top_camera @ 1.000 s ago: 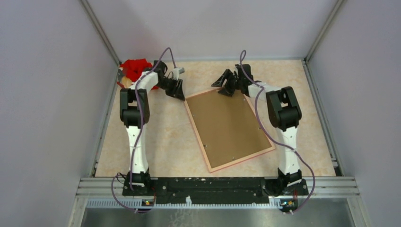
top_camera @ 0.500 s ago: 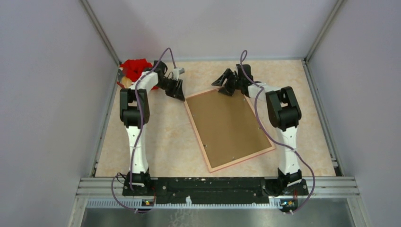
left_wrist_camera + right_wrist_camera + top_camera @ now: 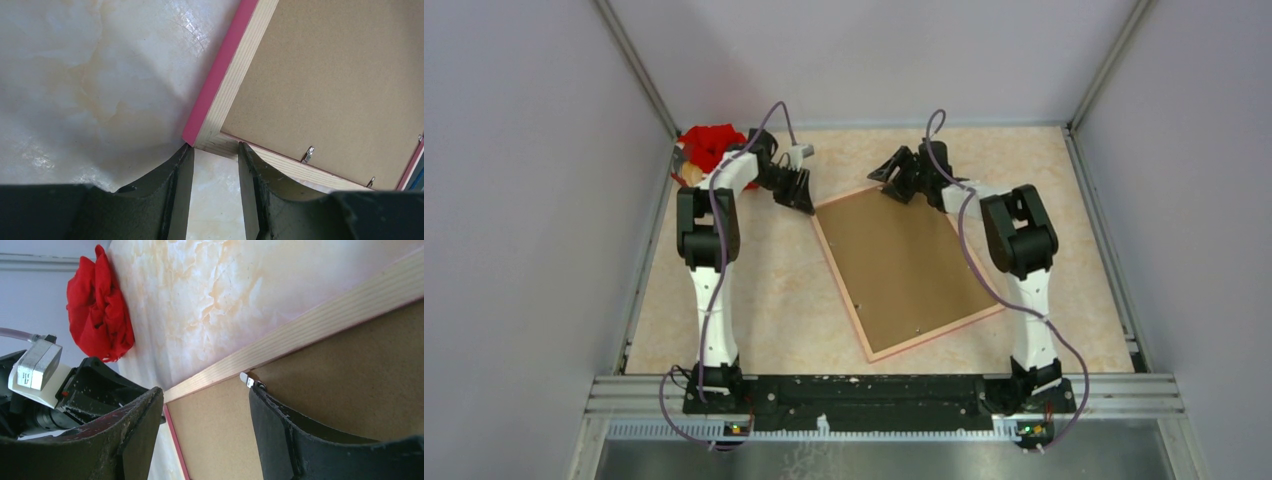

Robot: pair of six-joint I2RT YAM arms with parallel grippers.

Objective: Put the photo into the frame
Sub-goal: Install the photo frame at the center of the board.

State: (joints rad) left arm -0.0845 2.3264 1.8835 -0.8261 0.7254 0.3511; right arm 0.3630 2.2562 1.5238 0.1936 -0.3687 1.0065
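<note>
The pink frame (image 3: 864, 340) lies face down on the table, tilted, its pale wood back up and the brown backing board (image 3: 902, 262) set inside it. The photo is hidden. My left gripper (image 3: 800, 195) is open, its fingertips at the frame's far left corner (image 3: 212, 135), one finger (image 3: 172, 185) touching the pink edge. My right gripper (image 3: 899, 183) is open over the frame's far rail (image 3: 300, 337); its right finger (image 3: 290, 435) sits by a small metal tab (image 3: 246, 378) on the backing board (image 3: 350, 385).
A red cloth (image 3: 707, 143) lies bunched in the far left corner behind my left arm, also in the right wrist view (image 3: 100, 307). More metal tabs (image 3: 309, 152) hold the board's edges. Grey walls and metal rails enclose the marbled table (image 3: 774, 290).
My right gripper has shifted a little left along the frame's far rail. The frame's far end has turned slightly leftward. My left gripper has stayed at the corner.
</note>
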